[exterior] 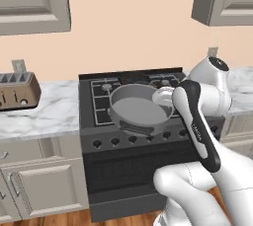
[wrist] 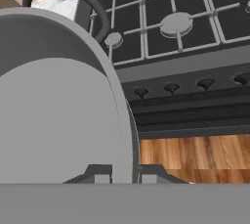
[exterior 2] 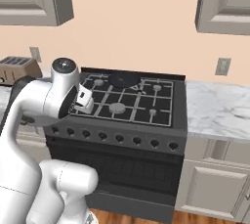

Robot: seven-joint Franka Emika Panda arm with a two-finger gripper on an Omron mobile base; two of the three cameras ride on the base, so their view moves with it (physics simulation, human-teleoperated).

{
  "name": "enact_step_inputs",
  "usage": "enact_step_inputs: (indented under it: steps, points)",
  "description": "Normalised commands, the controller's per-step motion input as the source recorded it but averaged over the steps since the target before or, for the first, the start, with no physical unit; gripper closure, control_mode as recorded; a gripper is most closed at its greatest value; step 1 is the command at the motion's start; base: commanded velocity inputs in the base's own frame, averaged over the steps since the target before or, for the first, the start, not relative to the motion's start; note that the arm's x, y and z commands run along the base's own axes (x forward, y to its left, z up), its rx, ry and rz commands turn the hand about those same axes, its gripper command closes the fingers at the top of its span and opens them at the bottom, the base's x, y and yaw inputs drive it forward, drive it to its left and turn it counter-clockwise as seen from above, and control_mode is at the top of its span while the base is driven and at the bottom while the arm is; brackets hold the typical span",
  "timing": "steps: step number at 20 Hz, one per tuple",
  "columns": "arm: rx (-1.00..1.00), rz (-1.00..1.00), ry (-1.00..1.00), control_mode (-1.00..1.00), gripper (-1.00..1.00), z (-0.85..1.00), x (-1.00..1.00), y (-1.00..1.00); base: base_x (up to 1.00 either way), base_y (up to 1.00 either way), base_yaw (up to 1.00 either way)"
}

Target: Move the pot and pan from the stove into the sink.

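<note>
A: From the left base view, where is the round grey metal pot (exterior: 137,109) with deep straight walls?

B: Tilted above the front of the black gas stove (exterior: 99,102), clear of the grates, carried at the end of the white arm. A toaster (exterior: 16,92) sits on the marble counter (exterior: 49,114) to the left.

A: And the right base view?

B: The shallow black frying pan (exterior 2: 123,79) rests on a rear burner. Marble counter runs rightward.

A: The hand view?

B: The gripper (wrist: 124,173) is nearly closed, its fingertips pinching the pot's rim wall between them. The pot lies up and left of the jaws; wooden floor (wrist: 195,154) shows below. The sink's direction I cannot tell.
</note>
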Motion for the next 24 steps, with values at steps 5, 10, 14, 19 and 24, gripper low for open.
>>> enact_step_inputs:
  steps: [5,10,14,19,24]
  points:
    - [0.0,0.0,0.0,1.0,1.0,0.0,0.0,0.0,-0.43,-0.17,0.0]
    - [0.0,0.0,0.0,1.0,1.0,0.0,0.0,0.0,-0.11,-0.3,-0.25]
    - [0.0,0.0,0.0,1.0,1.0,0.0,0.0,0.0,-0.01,-0.22,-0.38]
    - [0.0,0.0,0.0,1.0,1.0,0.0,0.0,0.0,0.0,-0.11,-0.44]
    - [0.0,0.0,0.0,1.0,1.0,0.0,0.0,0.0,0.0,-0.06,-0.47]
